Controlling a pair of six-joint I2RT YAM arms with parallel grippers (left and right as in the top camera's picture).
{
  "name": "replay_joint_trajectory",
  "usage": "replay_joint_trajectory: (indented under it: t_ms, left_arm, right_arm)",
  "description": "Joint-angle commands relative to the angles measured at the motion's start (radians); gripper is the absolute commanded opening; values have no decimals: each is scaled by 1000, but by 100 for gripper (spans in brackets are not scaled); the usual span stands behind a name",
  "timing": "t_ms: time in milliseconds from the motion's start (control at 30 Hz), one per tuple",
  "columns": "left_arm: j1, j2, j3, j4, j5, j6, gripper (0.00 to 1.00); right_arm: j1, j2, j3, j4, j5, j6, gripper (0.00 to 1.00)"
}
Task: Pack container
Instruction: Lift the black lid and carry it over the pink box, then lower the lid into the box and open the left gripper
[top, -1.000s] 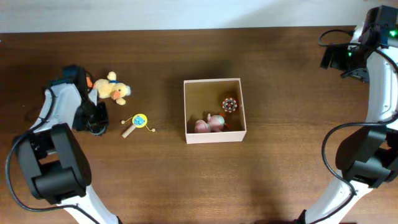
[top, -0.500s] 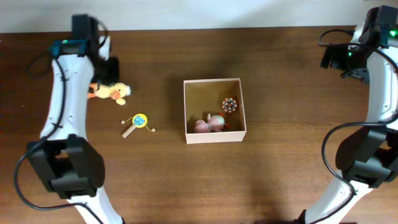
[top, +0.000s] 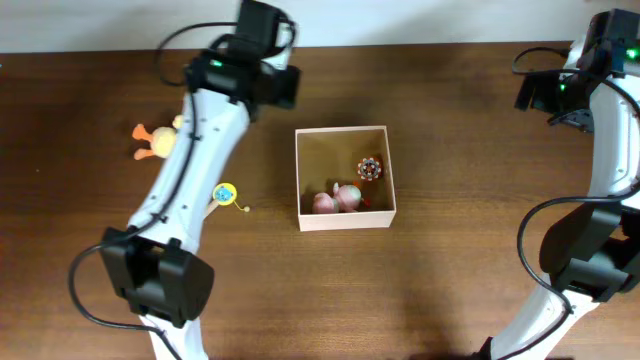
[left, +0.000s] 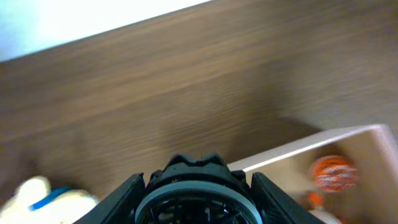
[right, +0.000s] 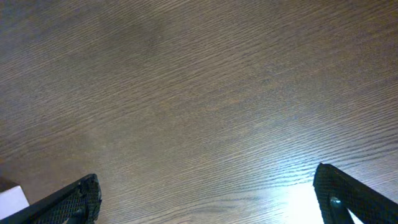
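Since it is only thin cardboard, the container (top: 345, 219) should be light and a bit bendy, and it may slide if bumped. I think the top edge of a white wall is the best place to pinch it. It sits mid-counter (top: 450, 280), open side up. I count one box with two toys inside, a pink one (top: 338, 198) and a round spotty one (top: 369, 168). Two more lie outside, a yellow duck (top: 150, 140) and a little rattle (top: 222, 196). The left claw (top: 275, 88) hangs near the box's far left corner, and it is half apart. The right claw (right: 205, 180) is wide apart, holding nothing.
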Motion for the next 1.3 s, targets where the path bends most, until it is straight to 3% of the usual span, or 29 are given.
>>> replay_joint_trajectory:
  t_ms: [0,567,1267]
  left_arm:
    - [-48,3,25,15,6,-110,32]
    - [-281,110,21,-18,6,-151,32]
    - [-294,277,20,-101,-124,-204,27]
  right_arm:
    - [4,7,-6,3,-6,2,99]
    - [4,7,-6,3,-5,2,99]
    - [4,7,-6,3,-6,2,99]
